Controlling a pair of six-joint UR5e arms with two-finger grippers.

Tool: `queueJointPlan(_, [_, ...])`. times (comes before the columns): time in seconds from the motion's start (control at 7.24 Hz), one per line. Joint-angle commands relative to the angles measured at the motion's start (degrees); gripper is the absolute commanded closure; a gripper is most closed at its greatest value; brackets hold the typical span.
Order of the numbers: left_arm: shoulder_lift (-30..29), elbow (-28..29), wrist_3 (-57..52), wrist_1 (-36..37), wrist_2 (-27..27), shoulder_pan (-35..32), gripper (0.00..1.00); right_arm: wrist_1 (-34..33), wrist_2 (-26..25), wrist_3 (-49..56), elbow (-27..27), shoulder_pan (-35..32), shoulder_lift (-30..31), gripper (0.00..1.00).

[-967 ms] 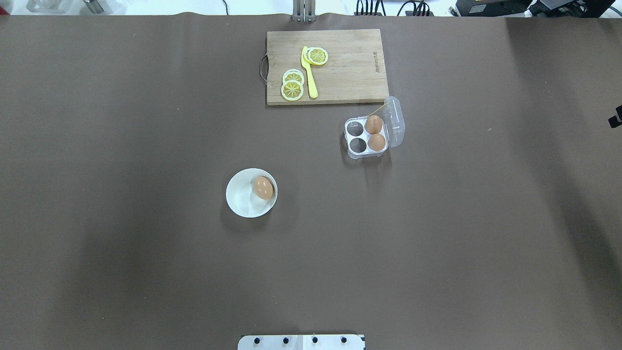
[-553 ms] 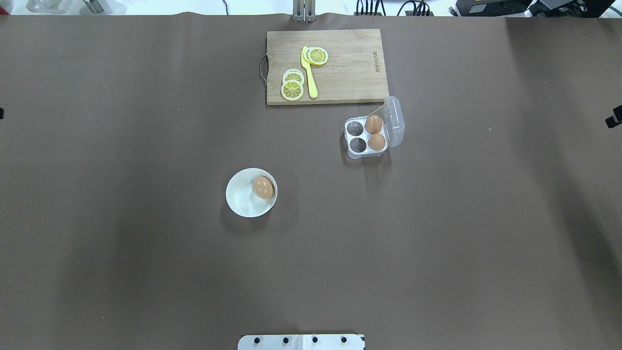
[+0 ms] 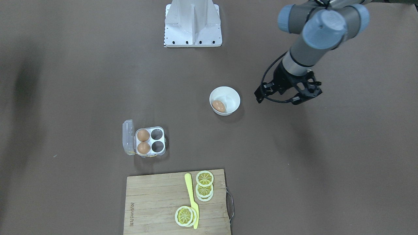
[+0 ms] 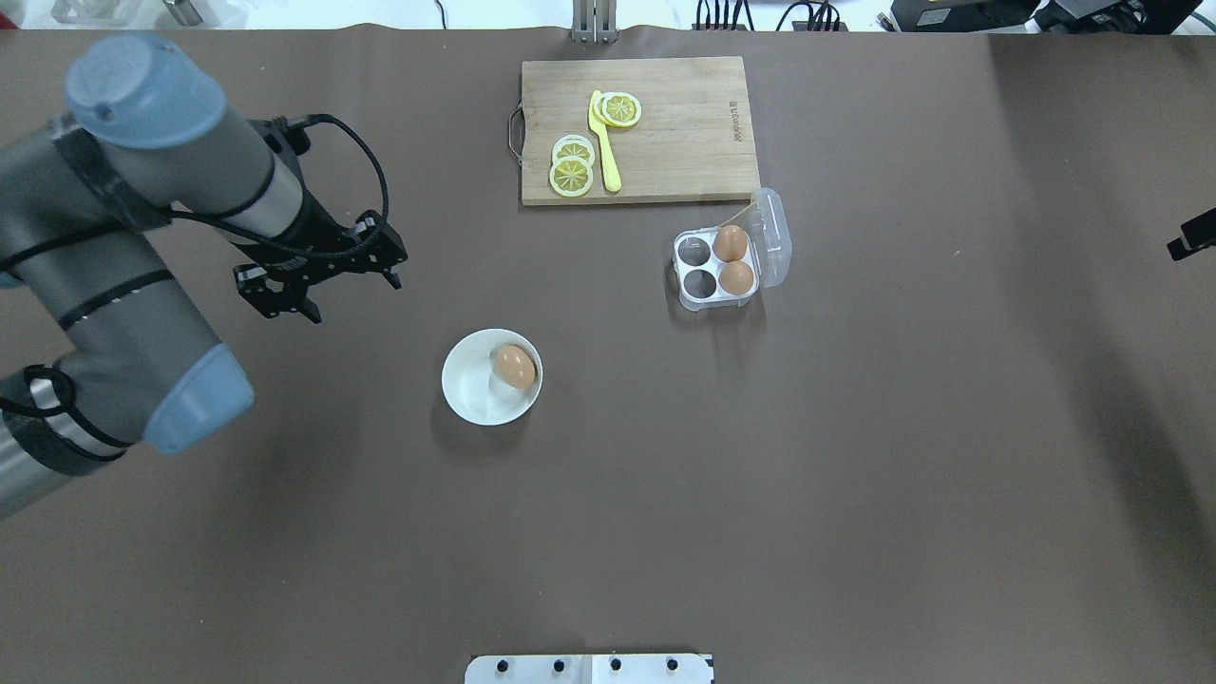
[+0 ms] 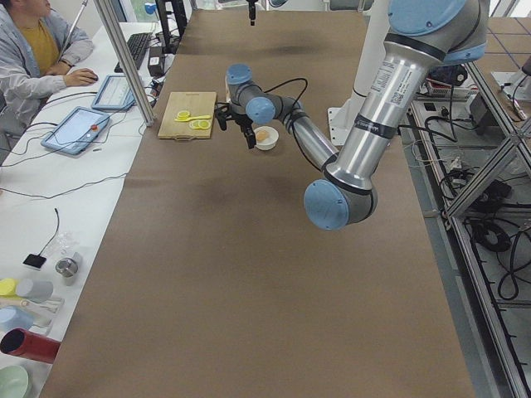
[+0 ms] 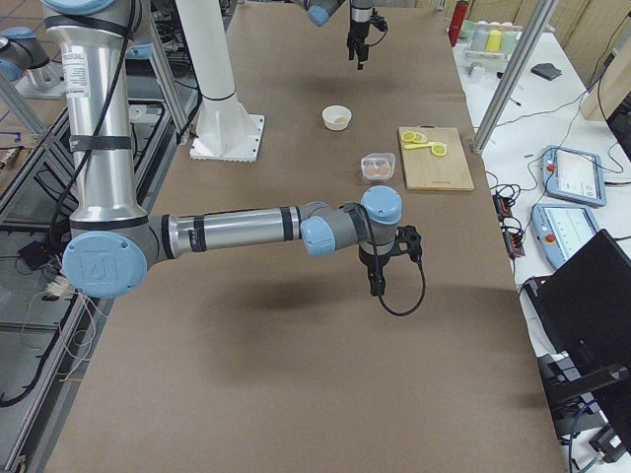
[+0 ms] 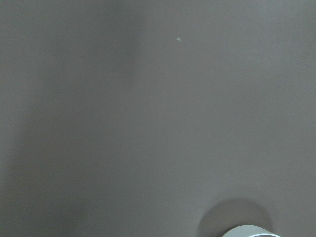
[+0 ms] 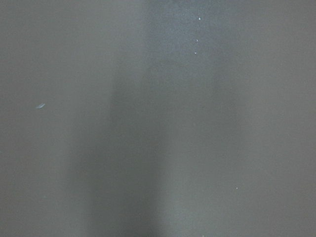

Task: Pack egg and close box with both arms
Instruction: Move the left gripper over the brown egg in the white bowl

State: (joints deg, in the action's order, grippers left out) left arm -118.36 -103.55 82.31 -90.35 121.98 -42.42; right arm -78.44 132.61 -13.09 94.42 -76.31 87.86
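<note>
One orange-brown egg lies in a round white bowl, also seen from the front. The clear egg box stands with its lid swung open to the right. Two eggs fill its right cells, and the two left cells are empty. My left gripper is open and empty, above the table to the left of and beyond the bowl; it also shows in the front view. Only a black sliver of my right gripper shows at the right edge, and I cannot tell its state.
A wooden cutting board with lemon slices and a yellow knife lies just beyond the box. The bowl's rim shows at the bottom of the left wrist view. An operator sits at a side desk.
My left arm has swung in from the left edge to near the bowl. The right gripper's tip has shifted slightly inward at the right edge. Eggs, bowl and box have not moved.
</note>
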Motion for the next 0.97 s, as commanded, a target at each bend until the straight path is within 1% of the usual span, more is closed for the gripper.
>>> queueJointPlan(0.0, [-4.67,5.26,1.45,-1.65,-3.86,6.54,0.07,-0.05,0.1,-0.09,-0.11,0.37,-0.05,0.0])
queueJointPlan(0.28, [-5.04,6.07,1.53,-4.29,-3.95,8.05,0.15,-0.05,0.02,0.0,-0.11,0.54,-0.05,0.0])
queueJointPlan(0.41, [-5.47,7.38,1.45,-5.96,-3.95,8.22,0.2,0.04,0.02,0.0,-0.11,0.72,-0.05,0.0])
queueJointPlan(0.55, [-6.44,10.0,1.53,-9.37,-3.95,8.23,0.23,0.04,0.02,0.0,-0.11,1.33,-0.23,0.0])
queueJointPlan(0.69, [-7.75,12.55,1.71,-11.32,-3.95,8.23,0.25,0.04,-0.16,0.0,-0.11,1.6,-0.4,0.0])
queueJointPlan(0.83, [-8.29,13.19,2.84,-11.6,-3.95,8.49,0.27,0.04,-0.24,0.0,-0.2,1.69,-0.41,0.0])
